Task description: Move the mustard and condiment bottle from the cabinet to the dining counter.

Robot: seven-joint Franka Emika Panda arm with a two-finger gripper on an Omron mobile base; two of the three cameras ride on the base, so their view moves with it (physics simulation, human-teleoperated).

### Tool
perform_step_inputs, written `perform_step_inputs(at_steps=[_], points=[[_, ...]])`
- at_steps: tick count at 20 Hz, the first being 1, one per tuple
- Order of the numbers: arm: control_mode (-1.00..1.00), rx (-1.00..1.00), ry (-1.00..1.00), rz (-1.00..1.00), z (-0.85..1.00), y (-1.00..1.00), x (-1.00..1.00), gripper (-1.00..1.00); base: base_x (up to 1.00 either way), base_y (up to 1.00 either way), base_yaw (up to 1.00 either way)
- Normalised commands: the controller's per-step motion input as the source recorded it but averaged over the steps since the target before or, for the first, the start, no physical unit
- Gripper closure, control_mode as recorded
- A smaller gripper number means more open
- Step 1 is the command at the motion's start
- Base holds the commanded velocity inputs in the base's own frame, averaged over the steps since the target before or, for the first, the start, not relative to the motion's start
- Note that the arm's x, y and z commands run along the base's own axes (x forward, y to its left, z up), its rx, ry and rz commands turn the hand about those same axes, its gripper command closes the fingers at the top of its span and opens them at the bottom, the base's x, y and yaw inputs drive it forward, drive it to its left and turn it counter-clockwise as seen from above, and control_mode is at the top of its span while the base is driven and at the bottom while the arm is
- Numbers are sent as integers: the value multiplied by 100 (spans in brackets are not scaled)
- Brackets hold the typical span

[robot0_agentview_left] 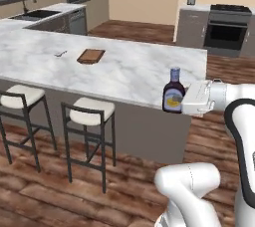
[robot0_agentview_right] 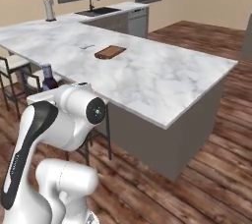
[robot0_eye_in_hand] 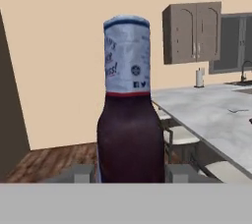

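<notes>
Hand view: dark upright condiment bottle

The only lettering sits on the robot arm and the condiment bottle. In the hand view its pale blue-grey cap sleeve carries slanted dark blue script down the left side, too blurred to make out as words, though it seems to end in an exclamation mark. Lower on the sleeve are a small dark round emblem and two tiny dark square icons, whose meaning cannot be told. The pale blue label with a yellow patch seen from the left base view shows no legible print.
</notes>
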Motion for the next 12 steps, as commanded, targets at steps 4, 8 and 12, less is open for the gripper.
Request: perform_step_inputs(at_steps=[4, 8, 12], points=[[100, 0, 0, 0, 0, 0, 0, 100, 35, 88, -37], [100, 0, 0, 0, 0, 0, 0, 100, 36, 84, -37], [100, 0, 0, 0, 0, 0, 0, 100, 42, 78, -35]])
